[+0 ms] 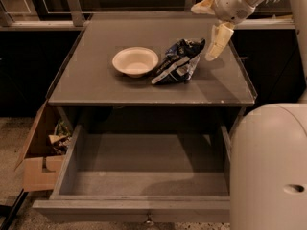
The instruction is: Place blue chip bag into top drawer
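Note:
The blue chip bag (176,62) lies crumpled on the grey tabletop (96,87), just right of the cream bowl (135,60). My gripper (201,32) hangs above the table's back right, just right of and slightly above the bag, not touching it. Its two cream fingers are spread wide, one (204,6) pointing left and one (218,41) pointing down. The top drawer (129,209) is pulled fully out below the tabletop, its grey inside bare, with a small knob (148,220) on the front.
A brown cardboard box (41,162) with some packets stands on the floor left of the drawer. My white robot body (268,166) fills the lower right, next to the drawer's right side. A railing and counter run behind the table.

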### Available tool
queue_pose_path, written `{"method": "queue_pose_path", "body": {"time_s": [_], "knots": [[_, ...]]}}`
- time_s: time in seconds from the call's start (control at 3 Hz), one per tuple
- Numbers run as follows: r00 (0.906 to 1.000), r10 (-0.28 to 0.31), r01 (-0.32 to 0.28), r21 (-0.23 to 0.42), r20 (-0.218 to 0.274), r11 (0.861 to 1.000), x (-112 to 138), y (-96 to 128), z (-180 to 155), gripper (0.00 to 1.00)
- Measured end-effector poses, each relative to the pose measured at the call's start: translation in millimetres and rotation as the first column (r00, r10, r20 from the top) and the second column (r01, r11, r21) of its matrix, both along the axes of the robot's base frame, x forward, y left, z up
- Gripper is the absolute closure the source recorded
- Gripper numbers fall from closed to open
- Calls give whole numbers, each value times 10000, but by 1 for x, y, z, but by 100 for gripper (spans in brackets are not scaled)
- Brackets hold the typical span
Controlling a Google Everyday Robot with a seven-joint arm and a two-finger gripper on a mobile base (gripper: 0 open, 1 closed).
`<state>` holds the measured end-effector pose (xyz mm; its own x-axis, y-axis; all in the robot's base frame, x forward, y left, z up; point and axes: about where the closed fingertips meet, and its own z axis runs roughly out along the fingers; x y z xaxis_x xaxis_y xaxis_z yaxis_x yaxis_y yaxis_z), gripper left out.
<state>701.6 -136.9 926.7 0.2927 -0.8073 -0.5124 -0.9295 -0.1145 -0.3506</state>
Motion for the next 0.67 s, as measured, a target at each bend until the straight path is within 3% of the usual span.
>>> {"method": "queue_pose_path", "body": {"time_s": [0.67], "knots": [[9981, 231, -198, 574, -576, 9982, 3, 26, -12, 0]]}}
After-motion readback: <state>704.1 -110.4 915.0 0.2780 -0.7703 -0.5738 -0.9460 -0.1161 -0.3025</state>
